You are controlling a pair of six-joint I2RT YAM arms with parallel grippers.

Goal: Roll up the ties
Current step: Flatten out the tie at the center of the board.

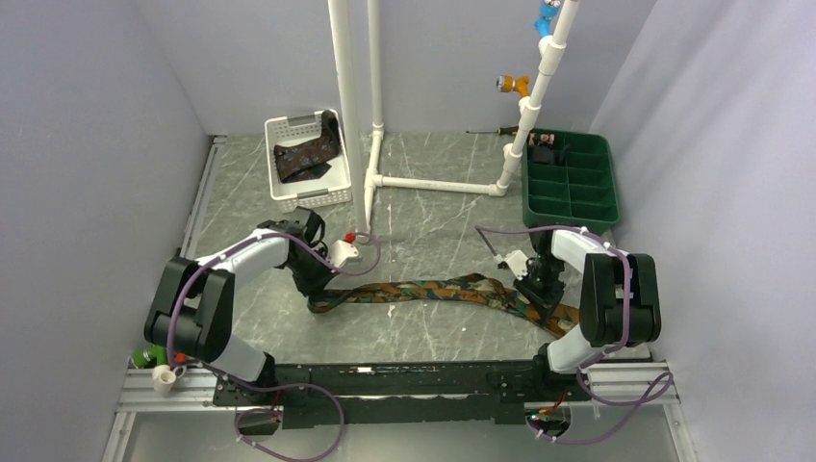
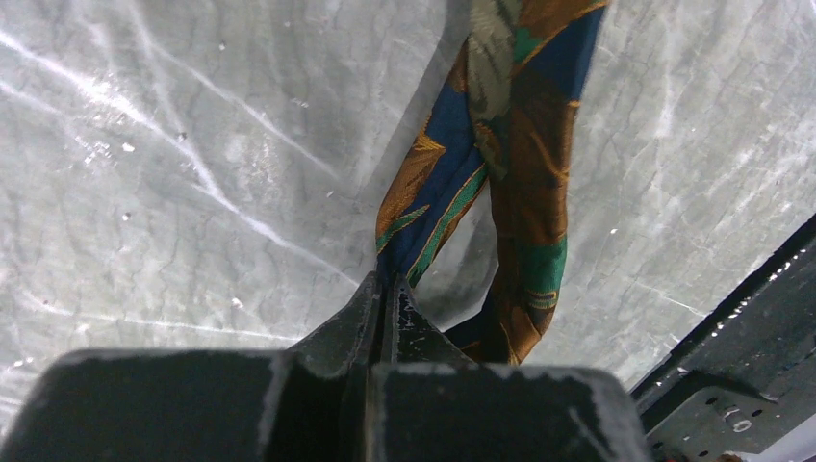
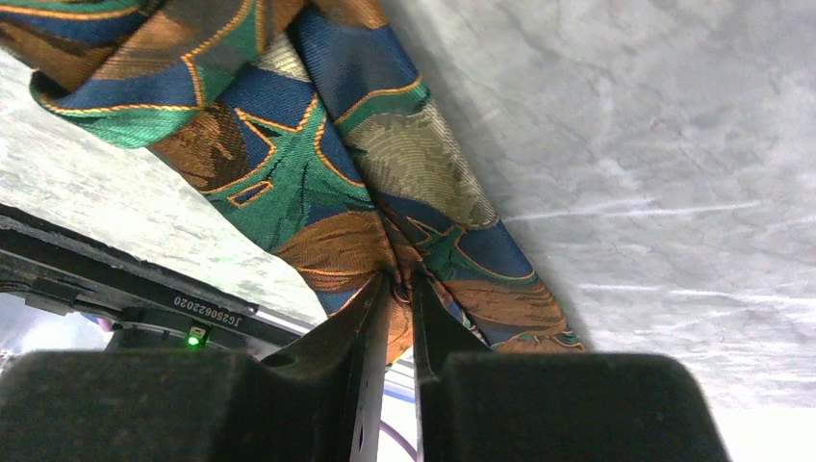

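- Grey marbled table (image 1: 433, 221), pale walls (image 1: 87, 144) around it
- Green compartment tray (image 1: 577, 197) at far right, with a dark item (image 1: 546, 152) in its far-left cell
- White slotted basket (image 1: 310, 198) containing a dark patterned tie (image 1: 306, 154)
- Orange-teal tie (image 1: 423, 289) stretched across the table, with the left gripper (image 2: 387, 289) pinching one end and the right gripper (image 3: 399, 289) clamped on the other

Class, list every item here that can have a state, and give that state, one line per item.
patterned tie, unrolled, stretched along the table between both grippers
left gripper, shut on the patterned tie
right gripper, shut on the patterned tie
second tie, unrolled, bunched in the white basket
green tray, most compartments empty, something dark in a far one
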